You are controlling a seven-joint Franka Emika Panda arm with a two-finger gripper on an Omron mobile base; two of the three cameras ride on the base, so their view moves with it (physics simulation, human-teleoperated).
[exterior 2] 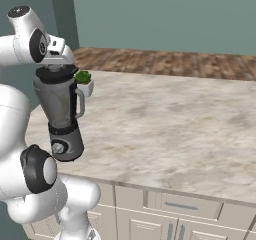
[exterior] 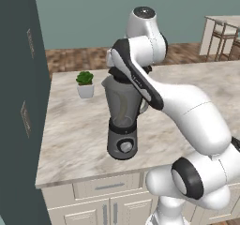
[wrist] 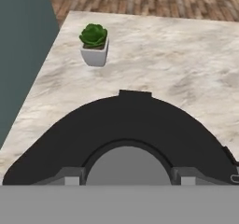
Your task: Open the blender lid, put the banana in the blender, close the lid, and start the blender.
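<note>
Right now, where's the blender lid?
On the blender jar, the blender lid sits under the gripper, near the potted plant.

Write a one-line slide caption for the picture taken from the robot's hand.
The gripper straddles the light grey knob on the round black blender lid, a small white potted plant beyond on the marble counter.

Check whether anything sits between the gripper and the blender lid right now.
Nothing visible does. In the hand view the gripper is down at the blender lid, its fingertips flanking the lid's grey knob. The potted plant stands well beyond.
</note>
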